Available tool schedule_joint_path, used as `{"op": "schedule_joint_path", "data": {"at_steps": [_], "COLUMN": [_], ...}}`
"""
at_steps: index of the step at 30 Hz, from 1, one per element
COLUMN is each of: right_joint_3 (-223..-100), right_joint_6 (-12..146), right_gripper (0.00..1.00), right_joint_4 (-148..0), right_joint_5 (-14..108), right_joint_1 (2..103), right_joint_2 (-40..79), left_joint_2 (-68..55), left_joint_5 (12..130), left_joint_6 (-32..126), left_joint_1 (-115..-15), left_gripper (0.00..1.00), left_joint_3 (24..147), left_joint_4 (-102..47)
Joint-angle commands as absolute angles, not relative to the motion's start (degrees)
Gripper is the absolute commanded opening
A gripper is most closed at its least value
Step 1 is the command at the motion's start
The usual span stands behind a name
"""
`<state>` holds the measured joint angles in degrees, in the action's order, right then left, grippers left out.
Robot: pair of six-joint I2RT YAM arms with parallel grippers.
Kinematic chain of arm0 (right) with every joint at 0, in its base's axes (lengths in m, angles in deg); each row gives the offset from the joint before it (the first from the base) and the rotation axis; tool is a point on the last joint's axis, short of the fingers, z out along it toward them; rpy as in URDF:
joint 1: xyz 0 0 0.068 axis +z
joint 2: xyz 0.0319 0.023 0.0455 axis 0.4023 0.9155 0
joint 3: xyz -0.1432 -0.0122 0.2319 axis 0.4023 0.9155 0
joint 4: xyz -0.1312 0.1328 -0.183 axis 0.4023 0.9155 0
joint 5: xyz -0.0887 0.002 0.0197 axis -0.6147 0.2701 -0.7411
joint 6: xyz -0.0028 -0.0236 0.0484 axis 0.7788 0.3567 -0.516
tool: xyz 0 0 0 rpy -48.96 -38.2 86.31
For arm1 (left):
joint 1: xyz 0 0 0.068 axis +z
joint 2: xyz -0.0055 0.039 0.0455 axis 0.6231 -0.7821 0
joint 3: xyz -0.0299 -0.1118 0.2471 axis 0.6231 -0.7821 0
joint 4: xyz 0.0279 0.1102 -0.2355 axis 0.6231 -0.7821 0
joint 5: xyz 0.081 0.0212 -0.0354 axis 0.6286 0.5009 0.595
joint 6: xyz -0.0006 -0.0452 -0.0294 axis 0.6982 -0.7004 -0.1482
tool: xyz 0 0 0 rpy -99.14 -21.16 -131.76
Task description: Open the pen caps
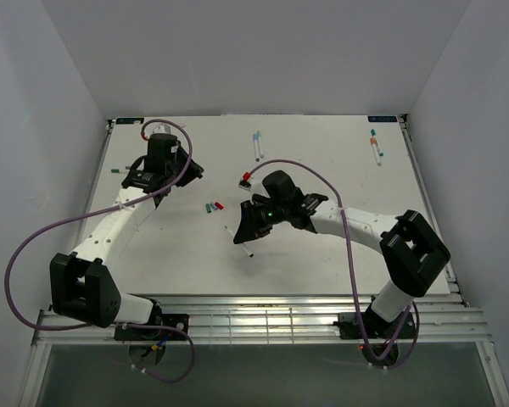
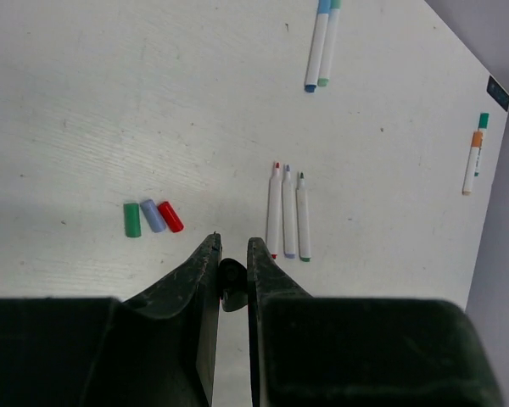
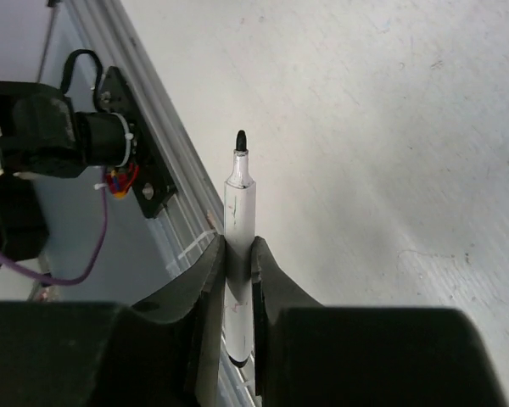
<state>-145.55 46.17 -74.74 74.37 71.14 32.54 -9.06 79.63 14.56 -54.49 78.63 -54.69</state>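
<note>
My left gripper (image 1: 187, 172) (image 2: 231, 254) is shut on a small black pen cap (image 2: 230, 286), held above the table. Ahead of it lie three loose pen caps, green (image 2: 132, 220), pale blue (image 2: 153, 215) and red (image 2: 170, 216), which also show in the top view (image 1: 214, 206). Beside them lie three uncapped white pens (image 2: 288, 212). My right gripper (image 1: 243, 231) (image 3: 237, 246) is shut on a white pen barrel (image 3: 239, 203) (image 1: 242, 242) with a bare black tip, held above the table's near part.
Two capped pens (image 1: 257, 146) (image 2: 322, 42) lie at the back middle. Two more, orange and teal (image 1: 375, 146) (image 2: 473, 154), lie at the back right. A white pen with a green end lies near the left edge. A metal rail (image 3: 165, 170) runs along the near edge.
</note>
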Motion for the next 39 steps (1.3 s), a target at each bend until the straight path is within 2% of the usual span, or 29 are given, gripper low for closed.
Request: {"op": "schedule_joint_path", "data": {"at_steps": [1, 6, 12, 16, 28, 33, 39], "right_joint_3": [-151.0, -148.7, -149.5, -152.2, -158.4, -161.2, -164.7], "right_joint_6": [54.4, 53.3, 55.1, 55.1, 58.9, 60.9, 62.0], "right_gripper": [0.08, 0.08, 0.08, 0.08, 0.08, 0.08, 0.08], "right_joint_4": [-59.7, -59.6, -60.2, -60.0, -59.8, -59.7, -59.8], "right_joint_5": [57.9, 50.2, 54.5, 54.8, 56.1, 55.8, 55.3], "right_joint_1": [73.9, 69.3, 56.2, 49.2, 45.5, 45.4, 45.4], "right_joint_2": [29.2, 25.7, 27.7, 33.5, 43.5, 47.3, 51.4], "left_joint_2": [-10.8, -10.9, -13.7, -18.9, -29.6, -29.6, -30.2], "left_joint_5": [85.5, 82.5, 79.0, 75.5, 78.8, 82.4, 83.1], "left_joint_6": [16.5, 18.9, 20.3, 21.8, 22.6, 22.2, 22.4], "left_joint_1": [-54.6, -54.6, -54.6, -54.6, -54.5, -54.3, -53.6], "left_gripper": [0.0, 0.0, 0.0, 0.0, 0.0, 0.29, 0.37], "left_joint_3": [79.8, 75.3, 68.2, 68.6, 74.2, 74.4, 74.2], "left_joint_4": [-58.4, -55.5, -52.6, -51.6, -51.8, -51.5, -51.8]}}
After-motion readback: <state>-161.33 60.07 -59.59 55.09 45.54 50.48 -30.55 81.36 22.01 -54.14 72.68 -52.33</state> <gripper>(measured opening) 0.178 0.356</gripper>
